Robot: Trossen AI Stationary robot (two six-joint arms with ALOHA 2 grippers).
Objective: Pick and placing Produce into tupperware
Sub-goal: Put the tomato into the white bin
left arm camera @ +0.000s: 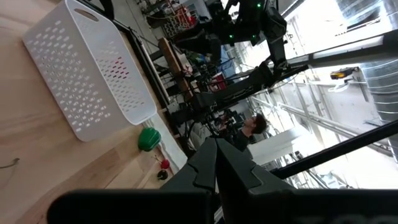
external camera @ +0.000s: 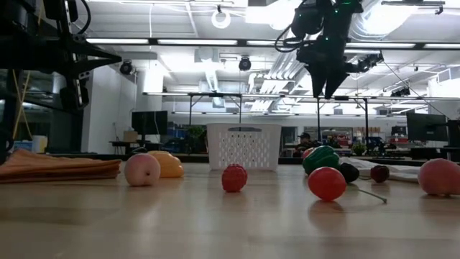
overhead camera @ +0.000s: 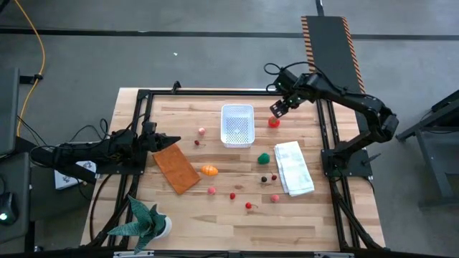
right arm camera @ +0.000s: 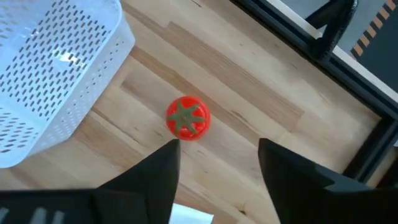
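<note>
Round red tomato (right arm camera: 187, 117), perforated white plastic tub (right arm camera: 56, 74), wood-plank table (right arm camera: 249, 93)

A wooden table (overhead camera: 215, 215) is holding an orange-brown flat mat (overhead camera: 175, 167) lying near its left side, a folded white cloth (overhead camera: 293, 168) resting towards the right, and a green spiky plant (overhead camera: 143, 221) sitting at its front-left corner.

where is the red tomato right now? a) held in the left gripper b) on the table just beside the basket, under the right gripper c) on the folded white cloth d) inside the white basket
b: the tomato sits on the bare wood next to the white basket, with the open right gripper hovering above it and not touching it.
</note>
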